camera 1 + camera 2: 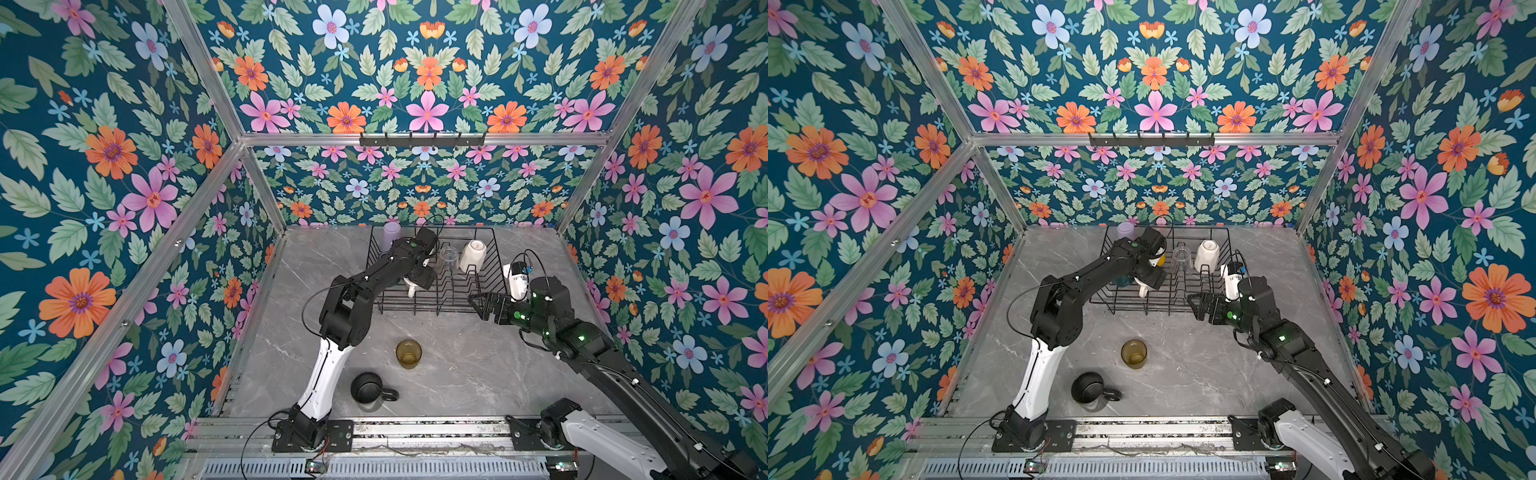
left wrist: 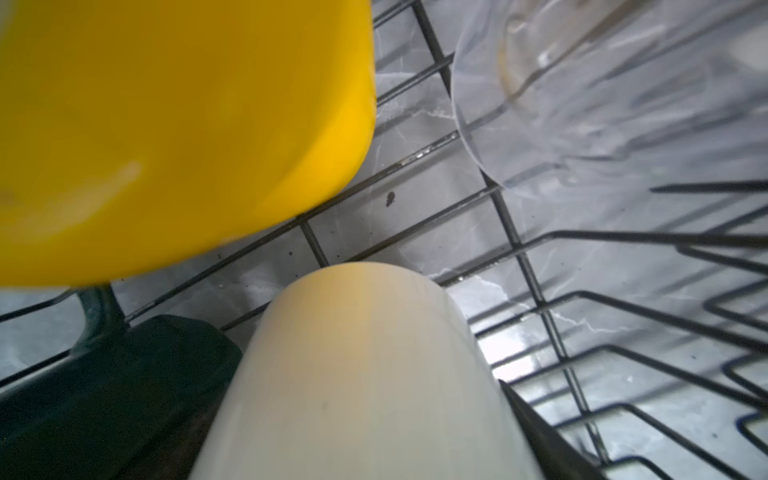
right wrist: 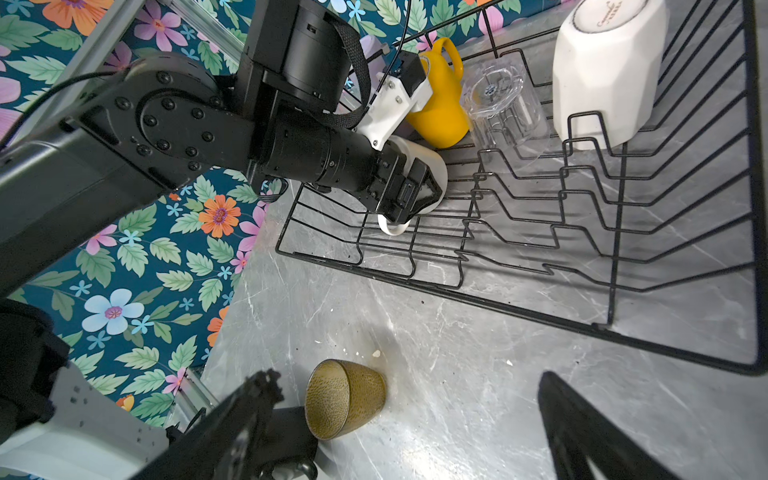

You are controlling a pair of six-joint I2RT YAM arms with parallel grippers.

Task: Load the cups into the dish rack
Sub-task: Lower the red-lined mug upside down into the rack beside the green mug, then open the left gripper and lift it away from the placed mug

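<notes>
Black mug (image 1: 368, 386) and amber glass (image 1: 408, 353), two, sit on the table (image 1: 478, 365); six more occupy the dish rack (image 1: 492, 266). Left gripper (image 3: 415, 195), angled down, straddles the white mug (image 3: 434, 166) wide-jawed; right gripper (image 1: 478, 301) hovers wide, empty.

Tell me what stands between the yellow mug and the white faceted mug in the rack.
The clear glass, upside down, stands between the yellow mug and the white mug, clearest in the right wrist view.
</notes>
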